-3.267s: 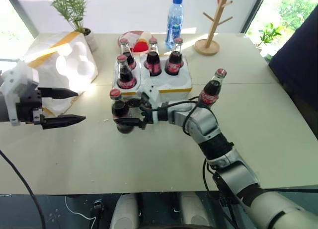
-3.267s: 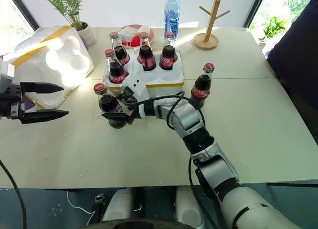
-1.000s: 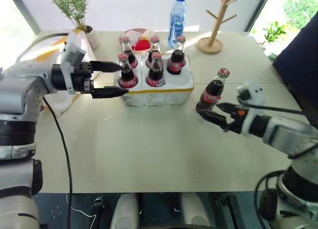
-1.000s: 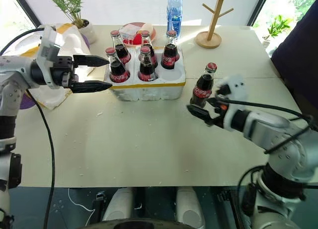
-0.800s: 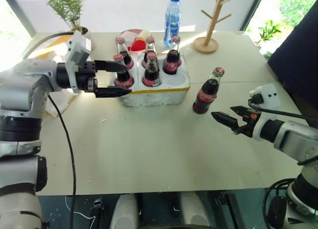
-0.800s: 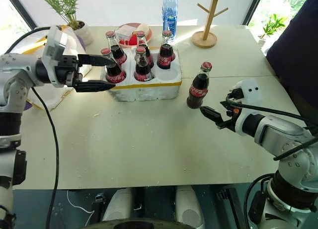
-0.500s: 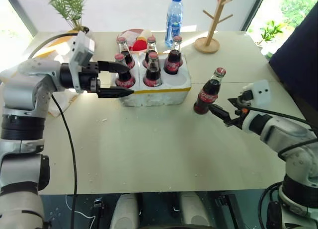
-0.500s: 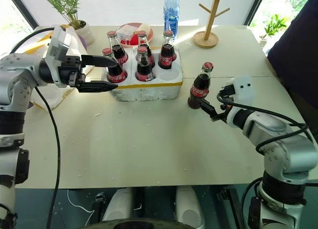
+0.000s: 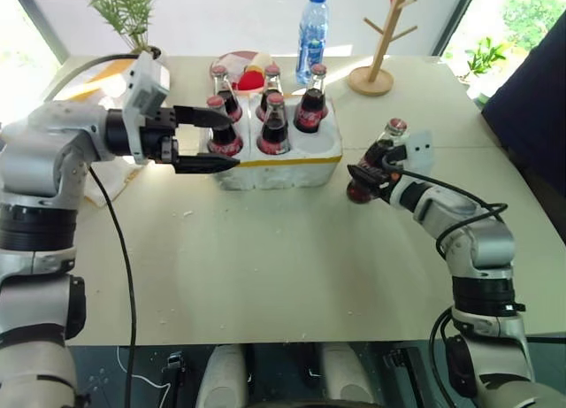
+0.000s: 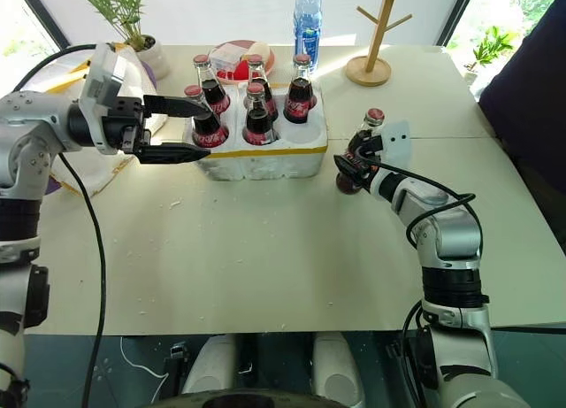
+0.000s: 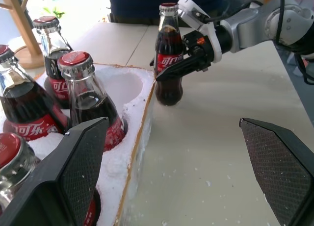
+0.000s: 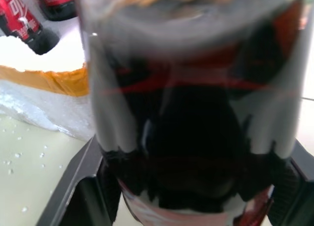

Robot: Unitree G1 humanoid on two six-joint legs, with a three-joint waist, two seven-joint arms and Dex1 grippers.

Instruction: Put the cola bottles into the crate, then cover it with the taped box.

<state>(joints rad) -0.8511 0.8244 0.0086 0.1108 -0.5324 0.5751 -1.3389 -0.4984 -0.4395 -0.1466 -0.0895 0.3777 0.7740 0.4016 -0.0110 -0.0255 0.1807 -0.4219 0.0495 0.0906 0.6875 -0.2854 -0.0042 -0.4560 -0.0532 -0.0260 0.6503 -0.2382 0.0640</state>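
The crate, a low white foam block with a yellow band, holds several cola bottles; its front right well is bare. One more cola bottle stands on the table to the crate's right. My right gripper is shut on that bottle's lower body; the dark glass sits between the fingers in the right wrist view. My left gripper hangs open at the crate's left front corner, its fingers spread wide. The taped box lies at far left, mostly hidden by my left arm.
Behind the crate are a blue-capped water bottle and a red plate with food. A wooden rack stands at the back right, a potted plant at the back left. Something dark is at right.
My right gripper, open and short of the loose bottle a second ago, has moved forward and shut on it. The left arm has moved over to the crate.
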